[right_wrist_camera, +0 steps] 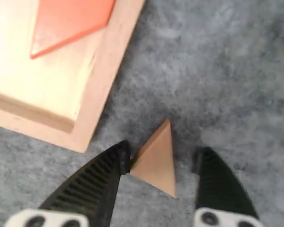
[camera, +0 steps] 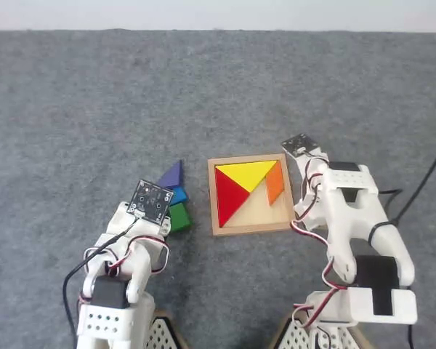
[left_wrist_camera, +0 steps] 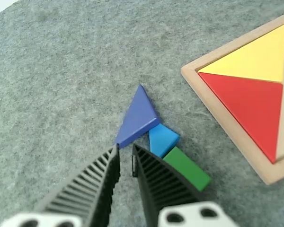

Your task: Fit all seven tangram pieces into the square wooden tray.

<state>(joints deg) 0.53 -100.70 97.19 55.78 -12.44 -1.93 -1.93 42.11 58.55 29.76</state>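
The square wooden tray (camera: 249, 227) holds a yellow triangle (camera: 245, 174), a red triangle (camera: 229, 197) and an orange piece (camera: 275, 182). Left of it lie a purple triangle (left_wrist_camera: 138, 116), a blue piece (left_wrist_camera: 163, 138) and a green block (left_wrist_camera: 187, 167), touching in a row. My left gripper (left_wrist_camera: 125, 149) hovers just short of the purple triangle, fingers nearly together and holding nothing. My right gripper (right_wrist_camera: 162, 156) is open, straddling a small tan triangle (right_wrist_camera: 156, 161) on the carpet beside the tray's corner (right_wrist_camera: 80, 137). One finger (right_wrist_camera: 109, 175) touches that triangle.
Grey carpet covers the whole table. The right arm (camera: 345, 193) stands close along the tray's right side, and the left arm (camera: 123, 269) sits at the lower left. The carpet stretches open behind the tray and pieces.
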